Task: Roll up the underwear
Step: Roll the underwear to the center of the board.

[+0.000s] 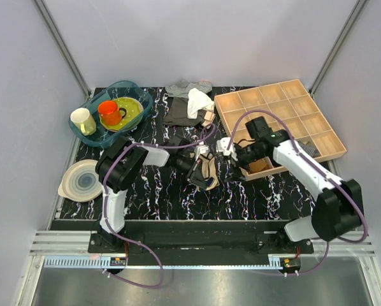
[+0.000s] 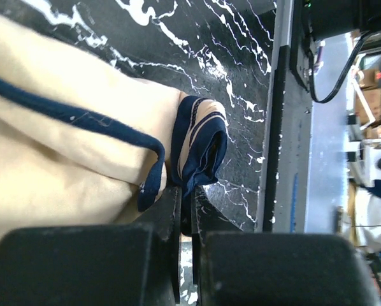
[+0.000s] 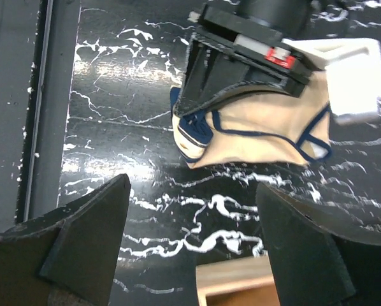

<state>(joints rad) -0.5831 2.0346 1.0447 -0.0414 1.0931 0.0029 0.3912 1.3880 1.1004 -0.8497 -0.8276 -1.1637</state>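
**Clamped on the hem, left gripper; spread wide just beside, right gripper**

Closest to the lens in the left wrist view: two dark fingers pressed together on a doubled corner of the underwear; pale beige cloth with dark edging, fanning out leftward from the pinch over the black marbled table.

From above: cloth bunched near the middle of the table, long axis slanting roughly far to near; left gripper at its left side, touching; right gripper just to the right and slightly farther back, apart from the cloth, nothing between its fingers; left arm therefore the nearer, right arm one short reach away.

From the right wrist: cloth straight ahead of the open fingers, long axis lying across the view; left gripper clamped over its left end, right end loose with a thin loop of edging; probably the end for the free gripper to take.

Shown by the left wrist alone: the pinch itself; by the right wrist alone: the loose far end.
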